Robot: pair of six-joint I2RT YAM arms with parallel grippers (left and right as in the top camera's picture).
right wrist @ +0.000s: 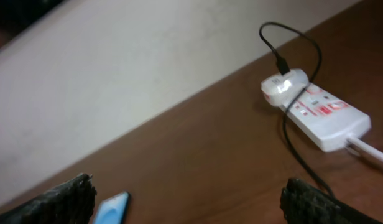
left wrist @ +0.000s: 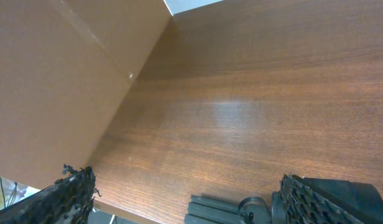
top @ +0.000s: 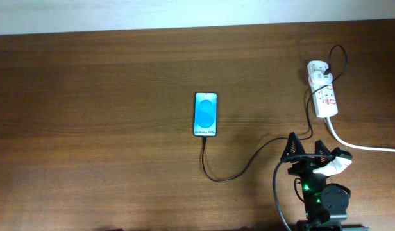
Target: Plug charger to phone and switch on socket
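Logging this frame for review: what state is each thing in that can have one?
phone: flat on the table, screen lit blue, cable at its lower end.
charger: cable runs from phone to socket, looks plugged at both ends.
socket: switch position cannot be told.
left gripper: open, empty.
right gripper: open, empty.

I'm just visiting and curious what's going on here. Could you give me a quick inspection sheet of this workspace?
Surface: brown wooden table.
Job's things: phone flat, blue screen lit; charger runs from its lower end toward the socket at the far right.
Clutter: dark objects near the table's edge.
Grippers: right gripper open, empty, near the socket; left gripper open over bare wood.
Cables: black charger looped at the socket; thick white cord leads off right.
Surroundings: pale wall behind the table.
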